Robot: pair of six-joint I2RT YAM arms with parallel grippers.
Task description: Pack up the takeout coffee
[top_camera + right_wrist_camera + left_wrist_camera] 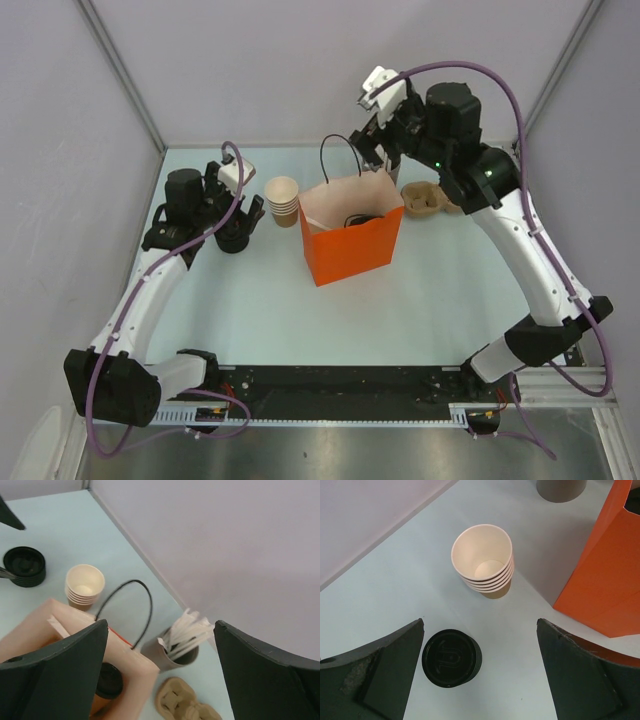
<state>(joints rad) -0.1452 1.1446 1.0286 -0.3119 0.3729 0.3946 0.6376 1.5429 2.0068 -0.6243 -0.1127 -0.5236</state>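
The takeout coffee (107,680), a tan cup with a black lid, stands inside the orange paper bag (350,245), near the bag's back wall. My right gripper (160,625) hangs open above the bag's rear edge with nothing between its fingers; from above, the right gripper (378,140) shows just behind the bag. My left gripper (480,622) is open and empty at the left. It hovers over the table with the stack of black lids (451,657) just inside its left finger.
A stack of lidless tan cups (482,560) stands left of the orange bag (610,570). A grey cup of wrapped straws (175,650) and pulp cup carriers (187,705) sit behind and right of the bag. The bag's black handle (135,605) arches up. Walls close the back and sides.
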